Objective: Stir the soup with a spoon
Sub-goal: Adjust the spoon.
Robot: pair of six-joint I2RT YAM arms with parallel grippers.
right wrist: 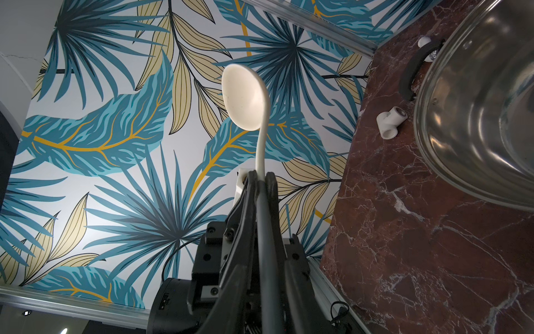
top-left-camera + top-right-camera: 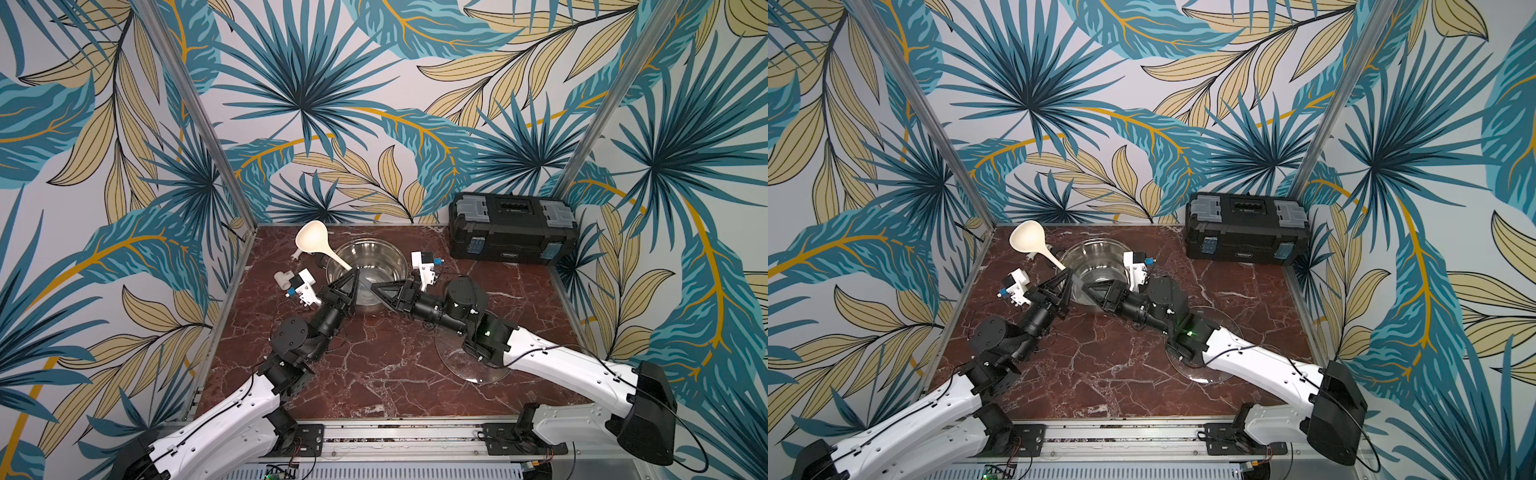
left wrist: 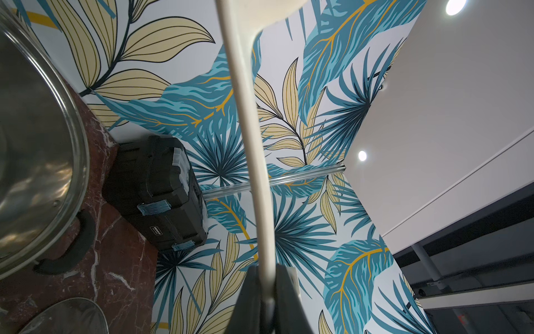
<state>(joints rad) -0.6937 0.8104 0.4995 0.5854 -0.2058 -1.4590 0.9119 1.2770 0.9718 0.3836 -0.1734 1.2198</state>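
The spoon [image 2: 311, 237] [image 2: 1026, 237] is lifted off the table, its cream bowl [image 1: 244, 98] up beyond the pot's left rim. Its neck [image 3: 248, 115] slants down toward the pot's near side. My left gripper [image 2: 353, 272] [image 2: 1068, 272] [image 3: 267, 269] is shut on the spoon where the neck meets the grey handle. My right gripper [image 2: 373, 286] [image 2: 1084, 286] [image 1: 268, 269] reaches in from the right, its fingers close on either side of the grey handle. Whether they press it does not show. The steel pot [image 2: 374, 257] [image 2: 1096, 253] [image 1: 476, 101] shows only bare shiny metal, no soup.
A black toolbox [image 2: 513, 232] stands at the back right. A glass lid [image 2: 457, 361] lies flat under my right forearm. White pipe fittings [image 2: 284, 279] [image 1: 390, 121] lie left of the pot. Leaf-patterned walls close the table on three sides.
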